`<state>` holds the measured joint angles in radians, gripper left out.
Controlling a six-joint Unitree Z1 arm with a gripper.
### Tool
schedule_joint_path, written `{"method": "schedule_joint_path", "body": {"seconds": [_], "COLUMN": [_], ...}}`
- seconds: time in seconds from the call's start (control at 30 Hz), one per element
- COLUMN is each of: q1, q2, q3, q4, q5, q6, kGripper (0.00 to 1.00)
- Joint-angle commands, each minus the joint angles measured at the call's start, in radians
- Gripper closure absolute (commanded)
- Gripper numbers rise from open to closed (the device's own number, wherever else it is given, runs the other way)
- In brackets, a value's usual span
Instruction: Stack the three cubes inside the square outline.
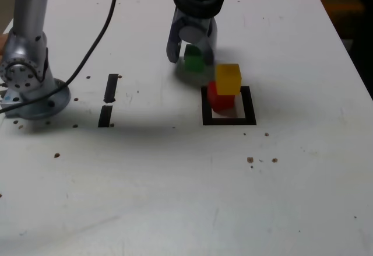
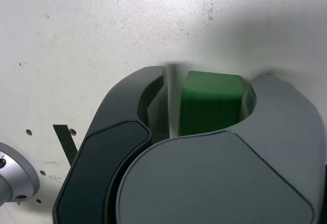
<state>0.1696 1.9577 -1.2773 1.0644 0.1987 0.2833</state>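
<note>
With twelve o'clock the way its fingers point, the gripper straddles the green cube on the pale bench. A gap shows on the cube's nine o'clock side; at three o'clock the finger seems to touch it, though blur clouds that edge. Between eight and nine lie a black strip and, farther out, a rounded metal part.
</note>
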Motion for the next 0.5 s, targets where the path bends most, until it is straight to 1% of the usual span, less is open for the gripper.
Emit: {"method": "schedule_joint_path", "body": {"seconds": [0.0,0.2,0.33,0.4,0.47], "q1": [0.002,0.007,0.007,0.002,-0.008], "q2": [0.001,-0.005,-0.023,-0.048,-0.08], "q3": [-0.004,-0.006,-0.014,-0.041,-0.081], "q4": [-0.002,0.001,0.018,0.058,0.12], "q5": [0.0,-0.014,-0.007,-0.008,-0.02], "q6": [0.002,0.011,0.013,0.013,0.009], "kGripper": [0.74,0.82,0.82,0.82,0.82]}}
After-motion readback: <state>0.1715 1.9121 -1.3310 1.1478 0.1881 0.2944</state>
